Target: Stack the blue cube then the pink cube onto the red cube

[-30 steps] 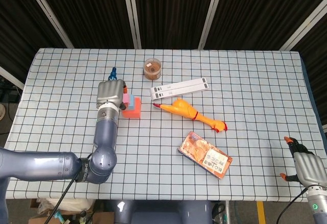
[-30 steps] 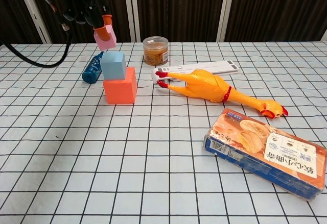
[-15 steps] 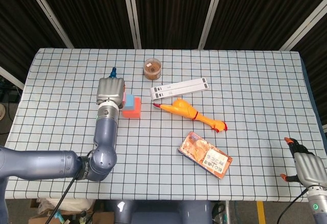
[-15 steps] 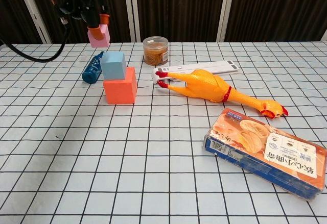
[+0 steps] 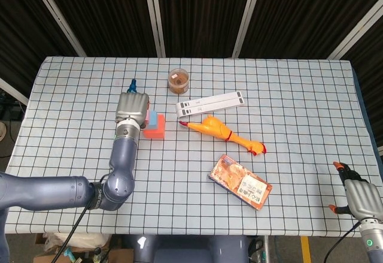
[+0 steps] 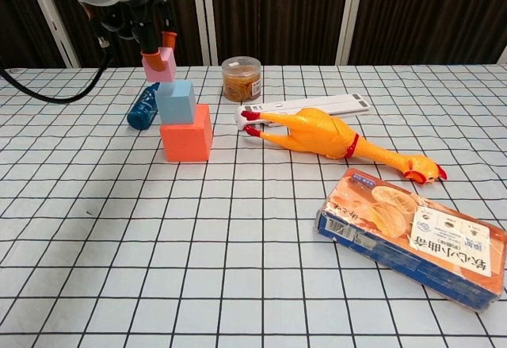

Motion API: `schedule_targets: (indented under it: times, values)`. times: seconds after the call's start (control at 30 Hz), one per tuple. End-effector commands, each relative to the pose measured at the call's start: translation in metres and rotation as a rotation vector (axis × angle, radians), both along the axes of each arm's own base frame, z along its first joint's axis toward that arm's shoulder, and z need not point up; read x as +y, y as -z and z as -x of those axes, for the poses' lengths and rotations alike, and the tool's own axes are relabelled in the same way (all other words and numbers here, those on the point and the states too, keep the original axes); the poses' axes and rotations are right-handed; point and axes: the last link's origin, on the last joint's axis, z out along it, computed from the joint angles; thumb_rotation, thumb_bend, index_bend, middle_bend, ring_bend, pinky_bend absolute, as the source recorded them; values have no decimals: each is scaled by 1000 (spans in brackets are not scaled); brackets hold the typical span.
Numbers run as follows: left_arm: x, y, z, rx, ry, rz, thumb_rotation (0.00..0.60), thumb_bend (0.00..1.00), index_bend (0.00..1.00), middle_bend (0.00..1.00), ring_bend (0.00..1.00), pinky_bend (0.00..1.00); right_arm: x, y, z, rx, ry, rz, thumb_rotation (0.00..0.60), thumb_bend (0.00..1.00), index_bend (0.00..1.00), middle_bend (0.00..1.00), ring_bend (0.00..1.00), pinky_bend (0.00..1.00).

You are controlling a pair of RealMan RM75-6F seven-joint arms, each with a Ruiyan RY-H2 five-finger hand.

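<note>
Upper left, our left hand point(image 6: 150, 27) pinches the pink cube point(image 6: 159, 64) above the blue cube point(image 6: 175, 101), lining up the stack on the red cube point(image 6: 187, 133)

Your only readable print: snack box point(image 6: 412, 237) at near right of table, lying flat. White label panel on its top face carries large dark East Asian characters in one row; you cannot make out individual characters with certainty. Small blue mark sits at box's upper left corner, too small to read. White strip point(image 6: 317, 107) behind rubber chicken point(image 6: 333, 138) shows dark marks in head view, illegible. Jar point(image 6: 242, 78): no legible label.
</note>
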Motion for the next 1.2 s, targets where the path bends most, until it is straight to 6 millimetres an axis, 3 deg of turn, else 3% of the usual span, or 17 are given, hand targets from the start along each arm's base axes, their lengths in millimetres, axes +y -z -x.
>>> schedule_targets:
  times: [0.03, 1.2]
  values:
    - [1, 0, 0, -4, -1, -1, 600, 445, 626, 917, 788, 862, 0, 0, 0, 0, 1, 1, 600, 129, 63, 96, 178, 340]
    - [8, 12, 11, -35, -15, -17, 600, 445, 611, 917, 788, 862, -1, 2, 0, 4, 0, -4, 600, 129, 63, 96, 178, 340]
